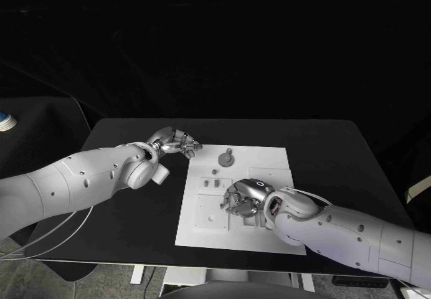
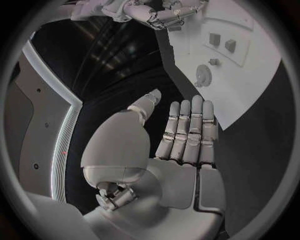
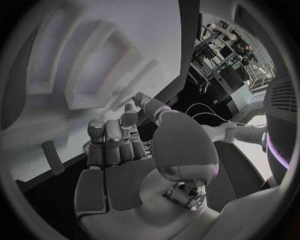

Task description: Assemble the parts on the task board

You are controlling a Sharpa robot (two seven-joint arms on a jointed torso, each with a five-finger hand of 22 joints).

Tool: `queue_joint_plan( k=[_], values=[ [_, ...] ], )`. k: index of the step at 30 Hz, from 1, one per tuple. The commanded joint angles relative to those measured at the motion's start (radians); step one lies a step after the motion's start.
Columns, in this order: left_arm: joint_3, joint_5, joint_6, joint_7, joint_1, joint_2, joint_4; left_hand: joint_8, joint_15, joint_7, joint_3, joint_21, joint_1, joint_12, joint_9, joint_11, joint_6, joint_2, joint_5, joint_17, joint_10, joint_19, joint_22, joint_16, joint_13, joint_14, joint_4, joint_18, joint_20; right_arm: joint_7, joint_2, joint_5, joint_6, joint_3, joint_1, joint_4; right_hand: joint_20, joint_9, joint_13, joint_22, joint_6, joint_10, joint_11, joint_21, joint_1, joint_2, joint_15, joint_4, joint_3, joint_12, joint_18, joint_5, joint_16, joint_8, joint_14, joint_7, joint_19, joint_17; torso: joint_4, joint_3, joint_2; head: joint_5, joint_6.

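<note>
The white task board lies in the middle of the black table. A round grey part lies near its far edge, and small grey parts sit in its left half. My right hand hovers low over the board's middle, fingertips bent down toward the recesses and thumb held apart; nothing shows in its palm. A short grey peg stands on the board beside it. My left hand is over the table by the board's far left corner, with its fingers straight and together and its palm bare.
Bare black table surrounds the board on all sides. The left wrist view shows the board with the round part, two small blocks, and my right hand beyond them. A cable hangs off the table's left front edge.
</note>
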Motion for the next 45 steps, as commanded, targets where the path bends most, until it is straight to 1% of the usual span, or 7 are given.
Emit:
queue_joint_plan(
  k=[1, 12, 18, 27, 32, 37, 45],
  values=[
    [0.001, 0.003, 0.004, 0.01, 0.001, 0.001, -0.002, -0.003, 0.001, -0.003, -0.006, -0.004, -0.007, -0.006, 0.002, -0.002, -0.004, 0.004, -0.002, -0.002, -0.007, -0.007, 0.002, -0.007, 0.001, -0.007, 0.001, 0.008, -0.003, 0.005, -0.013, 0.003, -0.039, 0.003, 0.006, 0.022, -0.003, 0.0, -0.001, 0.001, -0.032, -0.006, 0.002, 0.132, -0.001, -0.009, -0.002, -0.004, -0.002, -0.004, 0.012, 0.004, -0.004, -0.003, -0.007, 0.03, -0.005, 0.001, -0.0006, 0.0001, -0.001, -0.002, 0.003],
    [0.0, 0.003, 0.002, 0.013, 0.001, 0.0, -0.008, -0.003, 0.001, -0.003, -0.006, -0.005, -0.007, -0.007, 0.002, -0.002, -0.004, 0.004, -0.002, -0.002, -0.008, -0.007, 0.002, -0.008, 0.001, -0.007, 0.001, 0.008, -0.003, 0.009, -0.093, 0.076, -0.055, 0.054, 0.049, 0.112, -0.003, 0.0, -0.001, 0.002, -0.033, -0.006, 0.003, 0.132, -0.002, -0.014, -0.002, -0.004, -0.005, -0.003, 0.012, 0.003, -0.003, -0.002, -0.007, 0.03, -0.005, 0.002, -0.0016, 0.0002, -0.001, -0.01, 0.015],
    [0.0, 0.003, -0.001, 0.019, 0.001, 0.002, -0.008, -0.003, 0.001, -0.003, -0.006, -0.005, -0.007, -0.007, 0.002, -0.002, -0.004, 0.004, -0.002, -0.002, -0.008, -0.007, 0.002, -0.008, 0.001, -0.008, 0.0, 0.007, -0.003, 0.004, -0.154, 0.116, -0.046, 0.079, 0.085, 0.122, -0.002, 0.0, 0.0, 0.002, -0.031, -0.005, 0.003, 0.133, -0.007, -0.017, -0.002, -0.001, -0.009, -0.001, 0.012, 0.003, -0.002, 0.001, -0.007, 0.029, -0.005, 0.002, -0.0009, 0.0002, -0.001, -0.017, 0.025],
    [0.0, 0.004, -0.012, 0.026, 0.001, -0.002, -0.002, -0.003, 0.001, -0.003, -0.007, -0.005, -0.006, -0.008, 0.002, -0.002, -0.004, 0.004, -0.002, -0.002, -0.008, -0.007, 0.002, -0.009, 0.001, -0.008, 0.0, 0.007, -0.003, 0.017, -0.236, 0.166, -0.043, 0.081, 0.101, 0.094, -0.002, 0.0, -0.001, 0.003, -0.03, -0.007, 0.004, 0.133, -0.011, -0.022, -0.001, 0.0, -0.014, -0.001, 0.011, 0.003, -0.002, 0.003, -0.008, 0.029, -0.006, 0.003, 0.0019, -0.0004, 0.001, -0.022, 0.038],
    [0.0, 0.004, -0.013, 0.03, 0.001, -0.002, -0.004, -0.003, 0.001, -0.003, -0.007, -0.005, -0.006, -0.008, 0.002, -0.002, -0.004, 0.003, -0.002, -0.002, -0.008, -0.007, 0.002, -0.009, 0.002, -0.008, 0.0, 0.007, -0.003, 0.012, -0.248, 0.166, -0.032, 0.077, 0.101, 0.078, -0.001, 0.0, -0.002, 0.003, -0.028, -0.012, 0.006, 0.132, -0.022, -0.031, 0.0, 0.003, -0.025, -0.002, 0.01, 0.002, -0.003, 0.006, -0.013, 0.029, -0.009, 0.002, -0.003, 0.0028, 0.0, -0.022, 0.04],
    [0.0, 0.004, -0.011, 0.032, 0.001, -0.002, -0.003, -0.003, 0.001, -0.003, -0.007, -0.005, -0.006, -0.008, 0.002, -0.002, -0.004, 0.003, -0.002, -0.003, -0.008, -0.007, 0.002, -0.01, 0.002, -0.008, 0.0, 0.007, -0.003, 0.017, -0.239, 0.156, -0.021, 0.07, 0.095, 0.052, 0.0, -0.005, -0.003, 0.003, -0.045, -0.026, 0.01, 0.129, -0.042, -0.045, 0.004, 0.003, -0.049, -0.004, 0.007, 0.002, -0.005, 0.002, -0.025, 0.031, -0.019, 0.003, -0.0004, 0.003, 0.001, -0.027, 0.04],
    [0.0, 0.004, -0.008, 0.032, 0.0, -0.001, -0.006, -0.003, 0.001, -0.003, -0.007, -0.005, -0.006, -0.008, 0.002, -0.002, -0.003, 0.003, -0.002, -0.003, -0.008, -0.008, 0.002, -0.01, 0.002, -0.008, 0.0, 0.007, -0.003, 0.017, -0.219, 0.136, 0.004, 0.069, 0.072, 0.019, 0.002, -0.034, -0.005, -0.002, -0.163, -0.07, 0.022, 0.118, -0.065, -0.065, 0.013, 0.006, -0.087, -0.006, 0.003, 0.003, -0.007, -0.021, -0.059, 0.04, -0.042, 0.005, 0.0019, 0.0027, 0.003, -0.025, 0.037]
  ],
)
